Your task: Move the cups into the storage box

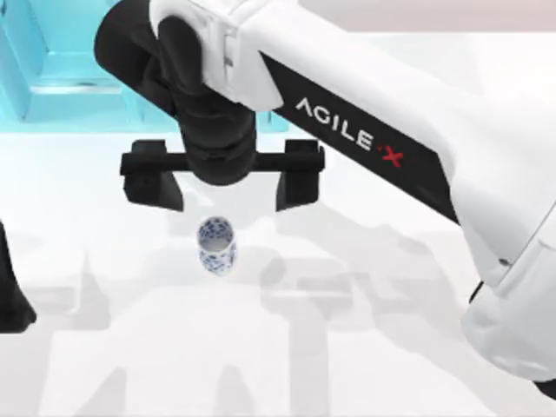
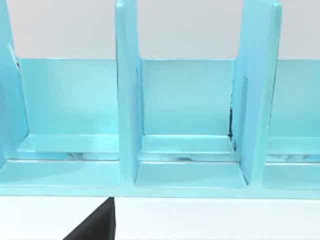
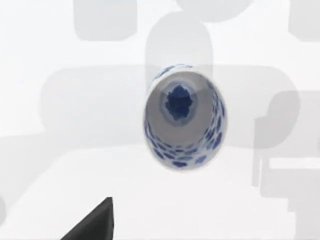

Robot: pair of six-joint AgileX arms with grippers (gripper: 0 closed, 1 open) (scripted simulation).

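One white cup (image 1: 215, 246) with a dark-blue floral pattern stands upright on the white table, left of centre. My right gripper (image 1: 228, 200) hangs open high above the table, just behind the cup, its two black fingers (image 1: 300, 178) spread wide with nothing between them. The right wrist view looks straight down into the cup (image 3: 182, 120), whose inside is pale grey with a blue mark at the bottom. The light-blue storage box (image 1: 52, 78) sits at the back left corner, and its upright dividers and compartments (image 2: 190, 175) show in the left wrist view.
My left arm (image 1: 9, 295) stays at the table's left edge, facing the box. The right arm's white body (image 1: 417, 148) stretches from the right edge across the back of the table. Open white tabletop lies around the cup.
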